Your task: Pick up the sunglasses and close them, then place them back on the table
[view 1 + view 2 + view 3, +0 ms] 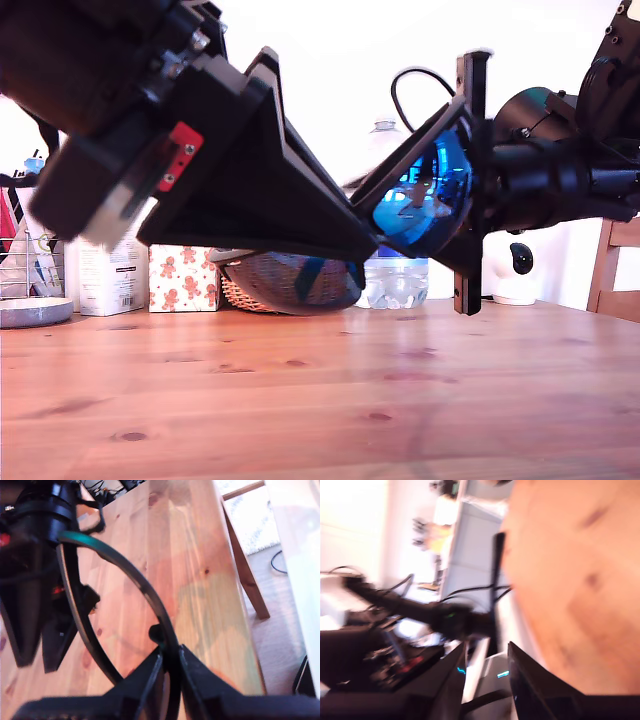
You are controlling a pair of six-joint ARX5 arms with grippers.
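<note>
**A:** Where are the sunglasses [425, 195]?

**B:** Up in the air above the counter [320, 400], not touching it, strung between my 2 arms. In the exterior view 1 blue mirrored lens faces the camera right of centre. The other lens hangs lower, toward that view's left, and looks dark and see-through.

**A:** Which gripper has them?

**B:** My first gripper [362, 240] reaches in from the exterior view's left, pointing down and toward that view's right. Its tips meet the frame between the 2 lenses. In the first wrist view, that gripper [170, 662] is pinched tight on the thin black rim [145, 587], with the wood planks showing through the lens.

**A:** And the other one?

**B:** My second gripper [465, 185] comes in from the exterior view's right, rolled on its side, right against the blue lens. The second wrist view is badly blurred. Its 2 fingers [535, 690] show with a gap and something dark between them, but I cannot tell whether they are clamping the frame.

**A:** Anything else around?

**B:** At the counter's far edge, a gingerbread-print box [183, 278], a wicker basket [262, 285] and a water bottle [395, 275]. A wooden chair [615, 265] stands at the exterior view's right.
</note>
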